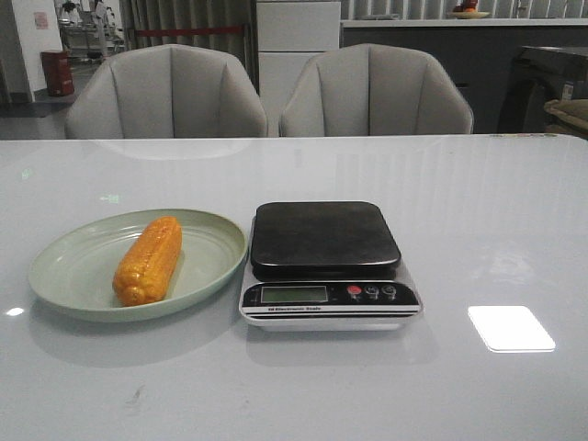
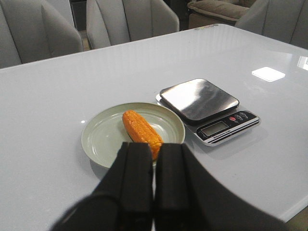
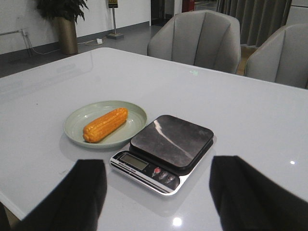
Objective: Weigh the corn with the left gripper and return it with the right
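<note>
The orange-yellow corn [image 1: 148,260] lies on the pale green plate [image 1: 73,276] at the table's left. It also shows in the left wrist view [image 2: 140,129] and the right wrist view [image 3: 105,124]. A kitchen scale [image 1: 325,241] with a bare dark platform stands just right of the plate. My left gripper [image 2: 154,149] is shut and empty, raised above the table short of the plate. My right gripper [image 3: 159,168] is wide open and empty, raised above the table short of the scale [image 3: 171,142]. Neither gripper shows in the front view.
The white glossy table [image 1: 478,230] carries only the plate and scale. Two grey chairs [image 1: 165,92] stand behind its far edge. The scale's display and buttons [image 1: 370,292] face the table's front edge.
</note>
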Motion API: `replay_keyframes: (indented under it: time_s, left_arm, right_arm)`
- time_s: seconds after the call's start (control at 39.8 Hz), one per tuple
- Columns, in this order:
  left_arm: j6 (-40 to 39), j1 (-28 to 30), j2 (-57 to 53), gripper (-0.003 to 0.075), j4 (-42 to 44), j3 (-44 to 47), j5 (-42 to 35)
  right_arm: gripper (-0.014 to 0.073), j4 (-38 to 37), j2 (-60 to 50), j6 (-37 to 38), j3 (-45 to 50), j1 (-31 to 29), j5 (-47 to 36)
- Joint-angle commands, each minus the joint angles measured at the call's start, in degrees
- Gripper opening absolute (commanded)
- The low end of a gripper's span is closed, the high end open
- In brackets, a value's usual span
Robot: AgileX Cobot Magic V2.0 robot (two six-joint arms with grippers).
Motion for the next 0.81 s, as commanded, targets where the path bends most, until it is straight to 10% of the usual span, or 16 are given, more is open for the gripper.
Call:
replay_keyframes:
  time_s: [0.0, 0.45, 0.68, 0.78]
  left_arm:
    - [-0.13, 0.04, 0.27, 0.0113, 0.30, -1.37, -3.93]
    - [-0.13, 0.04, 0.27, 0.0113, 0.30, -1.37, -3.93]
    - [-0.13, 0.04, 0.27, 0.0113, 0.30, -1.37, -3.93]
    - [-0.13, 0.04, 0.27, 0.0113, 0.30, -1.37, -3.93]
  right_arm:
    - [0.0553, -1.77, -0.07, -0.55, 0.90, -0.32, -6.94]
    - [0.0545, -2.45, -0.01, -0.55, 1.03, -0.32, -7.08]
    - [0.0113, -2.93, -0.01, -0.55, 1.03, -0.32, -7.14]
    - [0.0167, -2.93, -0.01, -0.55, 1.03, -0.32, -7.14]
